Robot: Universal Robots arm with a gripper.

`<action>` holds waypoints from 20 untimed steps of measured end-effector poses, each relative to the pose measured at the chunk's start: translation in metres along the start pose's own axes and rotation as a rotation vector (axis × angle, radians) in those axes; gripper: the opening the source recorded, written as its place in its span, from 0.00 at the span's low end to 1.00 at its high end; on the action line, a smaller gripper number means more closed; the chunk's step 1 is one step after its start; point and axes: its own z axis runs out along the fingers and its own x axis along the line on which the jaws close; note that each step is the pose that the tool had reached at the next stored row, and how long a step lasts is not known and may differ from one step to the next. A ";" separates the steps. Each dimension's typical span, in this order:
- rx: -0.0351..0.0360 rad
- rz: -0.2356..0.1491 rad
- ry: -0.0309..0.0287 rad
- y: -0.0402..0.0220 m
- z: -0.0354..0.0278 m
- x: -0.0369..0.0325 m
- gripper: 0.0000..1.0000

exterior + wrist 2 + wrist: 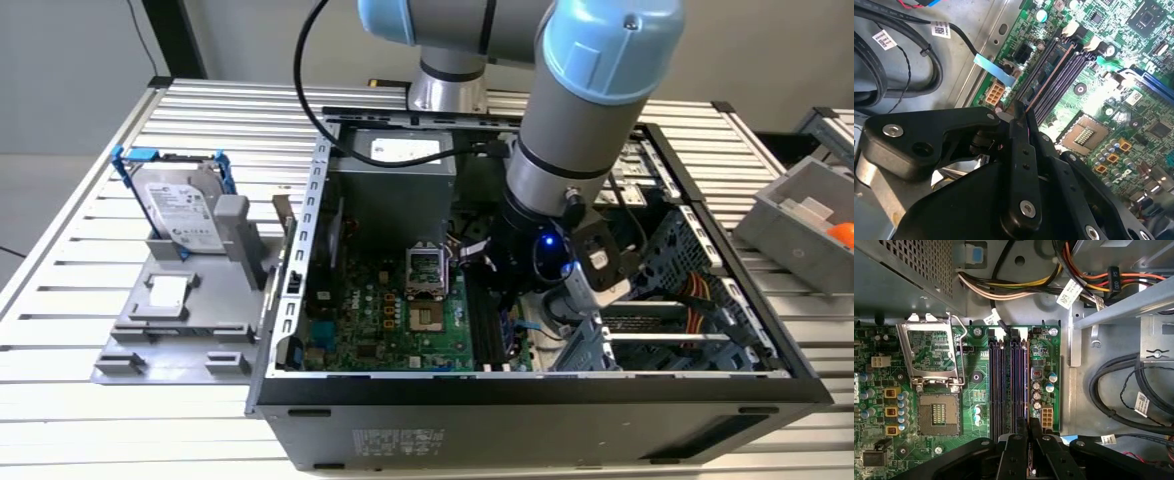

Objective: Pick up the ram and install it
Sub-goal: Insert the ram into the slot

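Observation:
The ram (1051,75) shows edge-on as a thin stick with a copper-coloured line, lying along the dark memory slots (1004,385) of the green motherboard (387,320). In the first wrist view the ram (1027,390) stands in the slot nearest the board's edge. My gripper (1021,117) has its black fingers pressed together on the near end of the ram; it is also seen from above (1029,427). In the exterior view the gripper (501,300) is down inside the open computer case (534,395), over the slots.
An open CPU socket (936,412) lies beside the slots. Black cables (1119,385) and a wire bundle (1004,287) run along the case floor. A metal power supply (394,165) fills the case's far end. Outside, a hard drive (180,205) stands on a grey holder (174,320).

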 end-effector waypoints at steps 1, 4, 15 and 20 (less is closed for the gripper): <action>0.0001 0.000 0.0000 0.0000 0.0001 0.0000 0.00; -0.0001 -0.002 -0.0001 0.0000 0.0003 0.0000 0.00; -0.0002 -0.026 -0.0002 -0.0006 0.0004 0.0010 0.00; 0.0000 -0.026 -0.0001 -0.0006 0.0016 0.0010 0.00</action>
